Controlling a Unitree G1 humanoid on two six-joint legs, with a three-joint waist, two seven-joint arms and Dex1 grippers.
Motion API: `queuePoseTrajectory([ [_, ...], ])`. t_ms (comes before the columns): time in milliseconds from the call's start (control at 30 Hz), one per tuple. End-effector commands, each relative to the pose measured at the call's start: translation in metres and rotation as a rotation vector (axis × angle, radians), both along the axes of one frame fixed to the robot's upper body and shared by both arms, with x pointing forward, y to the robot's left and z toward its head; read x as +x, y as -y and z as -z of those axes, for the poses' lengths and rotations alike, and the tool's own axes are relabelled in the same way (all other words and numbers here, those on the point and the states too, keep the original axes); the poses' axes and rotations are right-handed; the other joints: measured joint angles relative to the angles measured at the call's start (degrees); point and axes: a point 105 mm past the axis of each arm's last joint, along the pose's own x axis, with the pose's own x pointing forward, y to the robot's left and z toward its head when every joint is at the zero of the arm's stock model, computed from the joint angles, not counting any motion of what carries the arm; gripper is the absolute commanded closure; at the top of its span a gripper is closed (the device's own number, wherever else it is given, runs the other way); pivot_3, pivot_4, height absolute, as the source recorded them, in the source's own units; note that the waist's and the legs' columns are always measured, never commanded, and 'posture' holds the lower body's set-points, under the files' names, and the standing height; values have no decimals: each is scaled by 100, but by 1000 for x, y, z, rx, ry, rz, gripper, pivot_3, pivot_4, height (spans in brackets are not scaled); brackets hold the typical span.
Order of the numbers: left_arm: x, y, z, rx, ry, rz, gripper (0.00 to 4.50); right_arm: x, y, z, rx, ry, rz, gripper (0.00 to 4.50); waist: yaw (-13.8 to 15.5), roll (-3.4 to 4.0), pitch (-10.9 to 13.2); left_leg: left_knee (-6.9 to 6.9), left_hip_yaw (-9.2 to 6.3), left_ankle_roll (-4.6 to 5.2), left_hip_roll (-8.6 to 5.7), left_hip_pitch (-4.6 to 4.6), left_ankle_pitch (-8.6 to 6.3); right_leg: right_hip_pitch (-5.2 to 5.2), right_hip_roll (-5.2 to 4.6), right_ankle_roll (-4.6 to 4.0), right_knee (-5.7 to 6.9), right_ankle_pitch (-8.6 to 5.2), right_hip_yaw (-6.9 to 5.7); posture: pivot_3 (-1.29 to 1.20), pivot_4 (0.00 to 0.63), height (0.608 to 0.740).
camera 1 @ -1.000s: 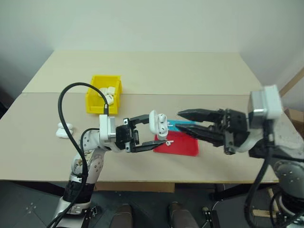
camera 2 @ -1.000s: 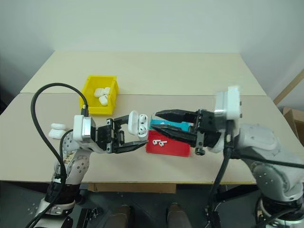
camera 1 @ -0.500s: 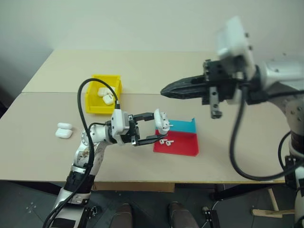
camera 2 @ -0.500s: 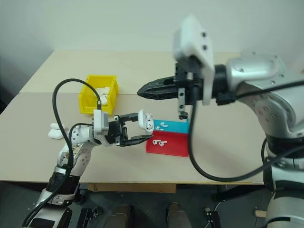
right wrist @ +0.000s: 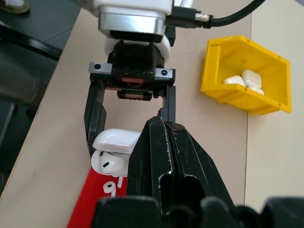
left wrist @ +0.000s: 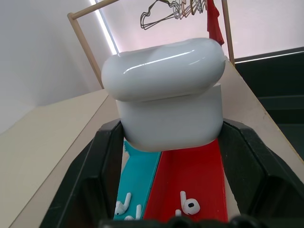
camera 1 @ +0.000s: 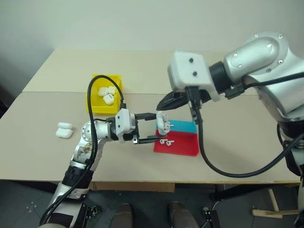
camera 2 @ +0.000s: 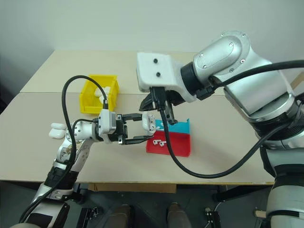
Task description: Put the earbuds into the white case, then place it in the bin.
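1. We've got the left pincer (camera 1: 153,127) just left of centre in the left eye view, pointing level toward the frame's right and clamped on a white case (camera 1: 162,122) with its lid flipped up.
2. In the right wrist view we can see one earbud (right wrist: 107,165) already sitting in that case.
3. The right pincer (camera 1: 162,102) comes in from the upper right, fingers pressed together with nothing between them, tip just above and right beside the case. We can't tell if it actually touches.
4. Under the case there's a flat tray (camera 1: 183,140), red half toward us, blue half behind, on the desk (camera 1: 142,71) a bit right of centre.
5. Loose earbuds (camera 1: 166,141) lie on the red part; in the left wrist view we also spot a couple on the blue part (left wrist: 124,203).
6. The bin (camera 1: 93,102) sits left of centre, well apart from the tray, with a few closed cases (camera 1: 107,94) already in it.
7. One more spare case (camera 1: 63,129) lies on the desk at the far left, near the left arm.
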Motion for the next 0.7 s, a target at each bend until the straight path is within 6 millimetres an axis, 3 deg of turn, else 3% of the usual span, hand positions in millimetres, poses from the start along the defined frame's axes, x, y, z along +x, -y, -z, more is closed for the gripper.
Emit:
queuePoseTrajectory([
  [33, -2, 3, -10, -4, 61, 15, 1780, -4, -6, -6, -15, 61, -55, 4481, -4, 0, 0, 0, -1, 0, 0, 0, 0, 0, 0, 0, 2, 0, 0, 0, 150, 740],
  [333, -3, 5, -14, -30, 71, 28, 1780, -1, -12, 6, -78, 111, -89, 4481, 6, 0, 0, 3, -1, 0, -1, 0, 0, 0, -1, 0, 8, 0, -1, 0, 150, 740],
  [700, -8, -1, -21, -118, 70, 56, 1780, 8, 2, 10, -129, 158, -67, 4481, 3, 0, 0, 5, -2, 0, -1, 2, 0, 0, 0, 0, 10, 0, -1, 0, 150, 740],
])
